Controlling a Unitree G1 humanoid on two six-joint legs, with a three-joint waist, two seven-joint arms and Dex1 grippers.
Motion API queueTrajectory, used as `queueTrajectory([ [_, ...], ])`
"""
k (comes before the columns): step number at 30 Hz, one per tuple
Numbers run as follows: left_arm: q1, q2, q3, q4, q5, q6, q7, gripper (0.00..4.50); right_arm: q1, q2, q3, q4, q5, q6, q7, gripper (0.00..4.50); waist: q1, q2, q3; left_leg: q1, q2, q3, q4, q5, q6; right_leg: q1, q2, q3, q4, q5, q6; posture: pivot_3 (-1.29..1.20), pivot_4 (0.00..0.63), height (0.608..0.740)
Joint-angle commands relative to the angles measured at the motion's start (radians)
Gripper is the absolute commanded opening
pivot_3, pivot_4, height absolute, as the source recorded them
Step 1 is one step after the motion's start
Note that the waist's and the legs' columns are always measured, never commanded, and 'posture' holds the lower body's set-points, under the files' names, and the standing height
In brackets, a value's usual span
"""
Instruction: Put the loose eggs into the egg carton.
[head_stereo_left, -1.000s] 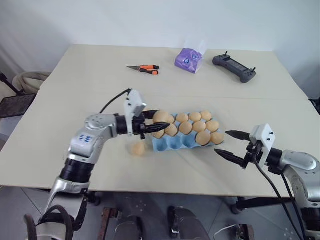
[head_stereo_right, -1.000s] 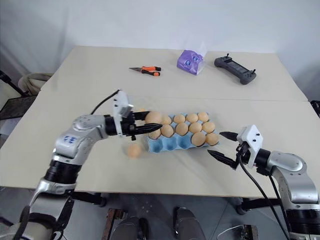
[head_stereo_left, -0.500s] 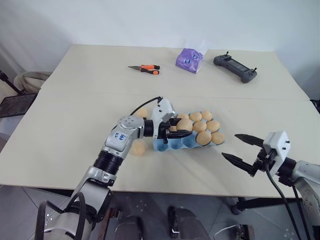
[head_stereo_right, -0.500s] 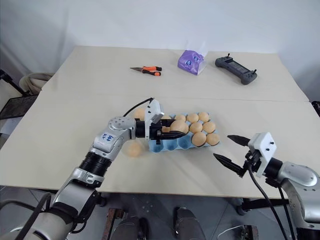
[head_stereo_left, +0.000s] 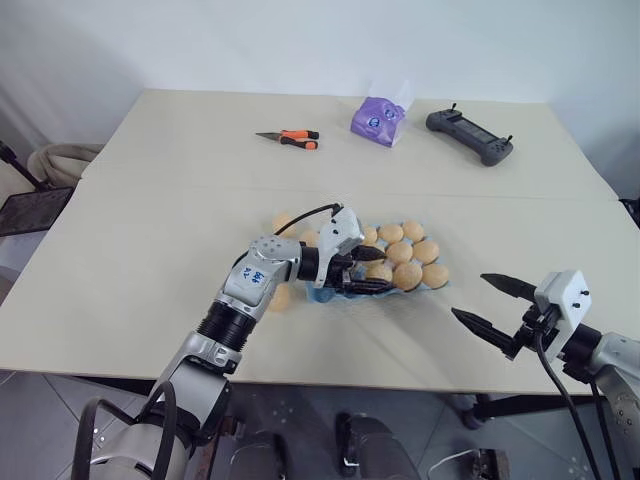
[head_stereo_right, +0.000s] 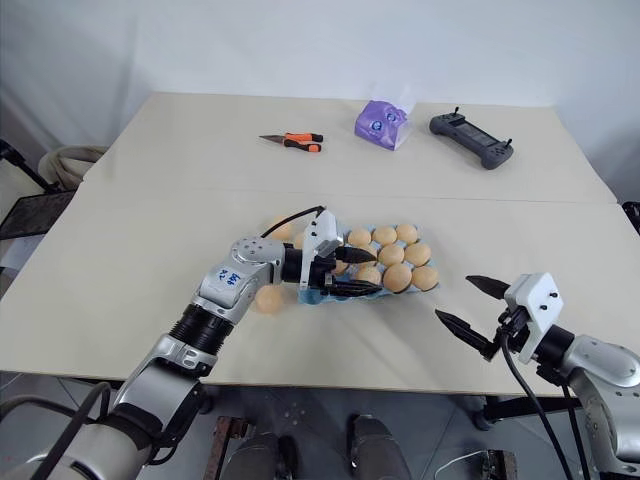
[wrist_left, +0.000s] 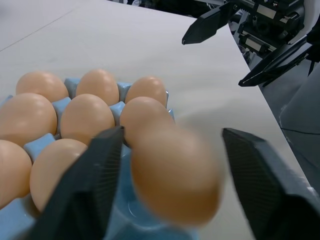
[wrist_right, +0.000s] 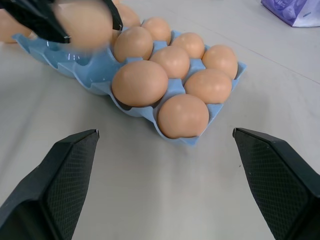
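Nearest edge, my right side: my right gripper (head_stereo_left: 493, 303) hovers over the bare pale beige table (head_stereo_left: 150, 250), its two black fingers spread wide, nothing between them, well apart from the carton.
Table middle, carton: light blue moulded egg carton (wrist_right: 105, 70) with scalloped edges lies flat; most of its cups on the side toward my right arm hold pale orange-tan matte oval eggs (wrist_right: 140, 82).
Over the carton's near-left cups: my left gripper (head_stereo_right: 349, 271) reaches in level from my left, black fingers (wrist_left: 95, 170) parted wide.
Egg at the left gripper: one pale orange-tan egg (wrist_left: 175, 172) sits between those parted fingers above an empty blue cup, blurred; I cannot tell whether it touches either finger or the cup.
Loose egg, near side: one tan egg (head_stereo_right: 266, 299) on the table just beside the carton's left end, partly behind my left forearm.
Loose egg, far side: another tan egg (head_stereo_left: 283, 221) on the table near the carton's far-left corner.
Far table, left: orange-and-black-handled pliers (head_stereo_left: 288, 138).
Far table, middle: small purple printed bag (head_stereo_left: 378, 117).
Far table, right: dark grey handheld controller (head_stereo_left: 468, 135).
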Motion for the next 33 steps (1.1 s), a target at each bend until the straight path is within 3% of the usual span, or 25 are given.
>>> queueTrajectory([
  [1,-0.012,-0.010,0.015,-0.053,-0.011,0.004,-0.001,4.47,-0.014,-0.001,-0.002,-0.019,0.005,-0.010,-0.001,4.50,0.000,0.000,0.000,0.000,0.000,0.000,0.000,0.000,0.000,0.000,0.000,0.000,0.000,0.000,0.000,0.00,0.150,0.740],
  [9,0.004,0.044,0.101,-0.205,-0.050,0.037,0.035,4.47,-0.060,-0.014,0.014,0.007,0.020,-0.007,0.036,4.50,-0.001,0.000,0.000,0.000,0.000,0.000,0.000,0.000,0.000,0.000,0.000,0.000,0.000,0.000,0.000,0.00,0.150,0.740],
  [18,0.129,0.215,0.315,-0.484,-0.087,0.101,0.186,4.47,-0.087,-0.042,0.012,0.030,0.026,0.001,0.085,4.50,0.000,0.000,0.000,0.001,0.001,0.000,0.000,0.001,-0.002,0.000,0.000,0.000,0.002,0.000,0.000,0.00,0.150,0.740],
  [27,0.410,0.332,0.593,-0.679,-0.222,0.040,0.203,4.47,-0.146,-0.068,0.040,0.086,0.014,0.001,0.141,4.50,0.000,0.000,0.000,0.002,0.001,0.000,-0.001,0.001,-0.002,0.000,-0.001,-0.001,0.002,0.000,0.000,0.00,0.150,0.740],
  [33,0.696,0.315,0.661,-0.750,-0.268,-0.071,0.160,4.47,-0.170,-0.069,0.060,0.104,0.005,0.001,0.155,4.50,-0.002,0.001,0.000,0.002,0.001,0.001,-0.001,0.001,-0.002,0.000,-0.002,0.000,0.001,-0.001,-0.001,0.00,0.150,0.740],
])
